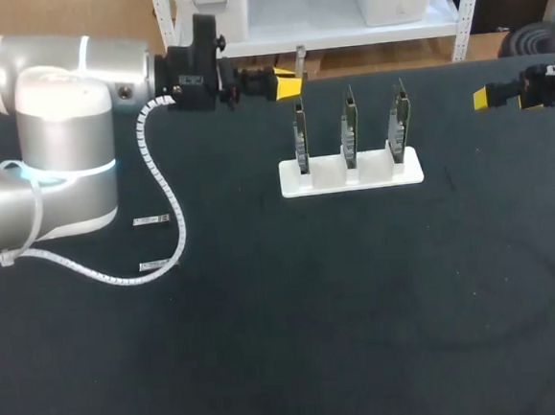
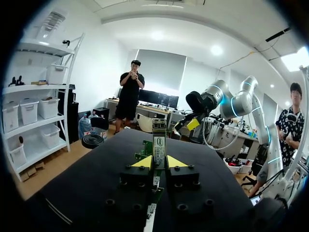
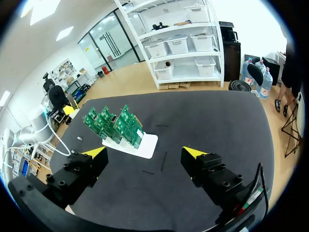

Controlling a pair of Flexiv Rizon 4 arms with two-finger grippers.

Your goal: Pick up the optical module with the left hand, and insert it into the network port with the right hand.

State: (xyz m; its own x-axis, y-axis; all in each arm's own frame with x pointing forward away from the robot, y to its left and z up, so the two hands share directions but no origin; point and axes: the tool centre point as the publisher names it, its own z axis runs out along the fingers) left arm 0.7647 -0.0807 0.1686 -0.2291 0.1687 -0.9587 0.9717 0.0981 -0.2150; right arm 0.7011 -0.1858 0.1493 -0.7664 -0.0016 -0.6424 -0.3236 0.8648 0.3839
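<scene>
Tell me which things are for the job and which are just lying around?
For the job: optical module in the left gripper; green boards on the white stand; open right gripper.
Lying about: two small silver pieces.

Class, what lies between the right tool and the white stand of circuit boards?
Nothing: in the head view, only bare black table separates the right tool from the white stand.

A: Counter point(image 1: 364, 335), rear middle?
B: One stand point(image 1: 350, 175), three boards point(image 1: 349, 125) upright in it, side by side.
A: Either side?
B: Left hand point(image 1: 288, 84), optical module point(image 2: 159, 150) in it, behind stand's left end; right hand point(image 1: 482, 98) well right. Two small pieces point(image 1: 151, 220) lie far left.
</scene>
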